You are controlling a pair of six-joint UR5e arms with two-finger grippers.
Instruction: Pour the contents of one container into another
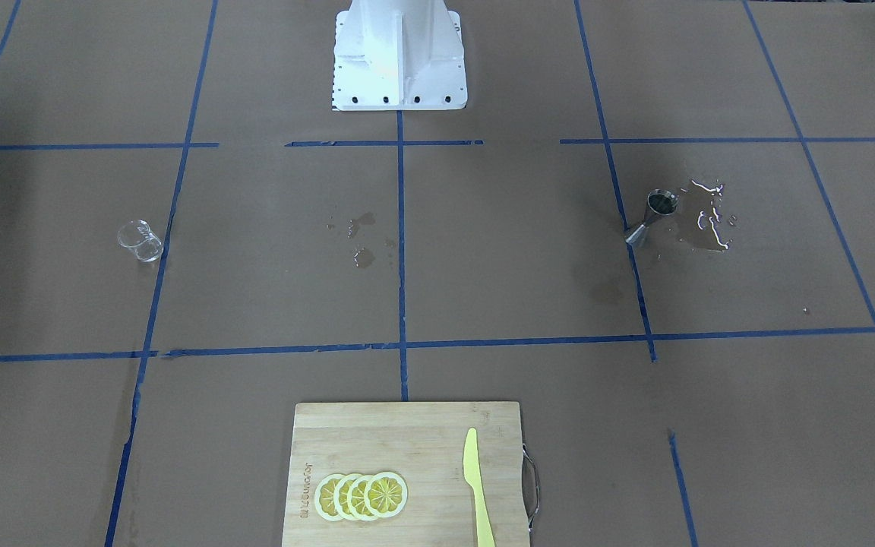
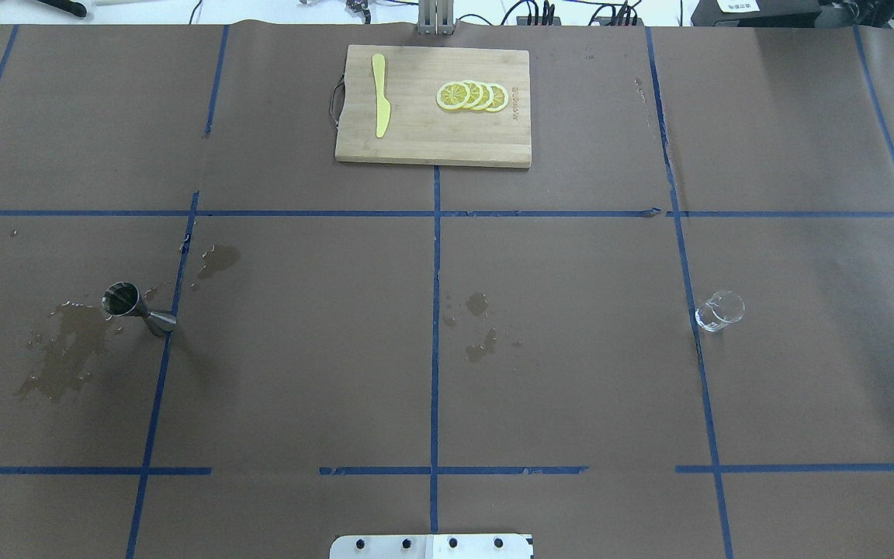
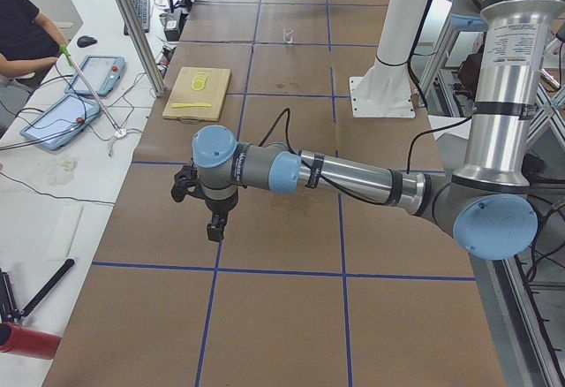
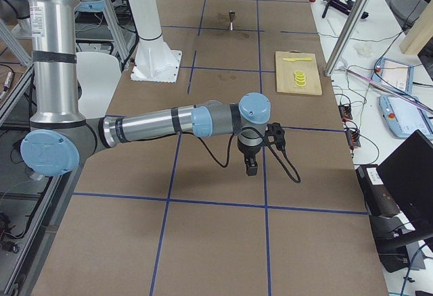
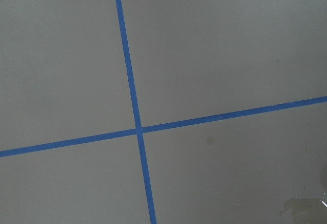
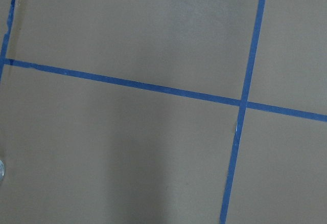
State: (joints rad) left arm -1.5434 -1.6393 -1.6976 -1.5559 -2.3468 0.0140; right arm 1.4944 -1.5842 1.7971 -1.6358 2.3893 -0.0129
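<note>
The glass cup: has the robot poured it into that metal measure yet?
Unclear. The glass cup looks empty and the jigger stands upright amid spilled puddles, hinting pouring happened. Nothing is in hand: left claw and right claw hang clear of both. Little seems left.

The fingers of the left gripper (image 3: 214,226) and right gripper (image 4: 251,167) are too small to tell whether parted
</note>
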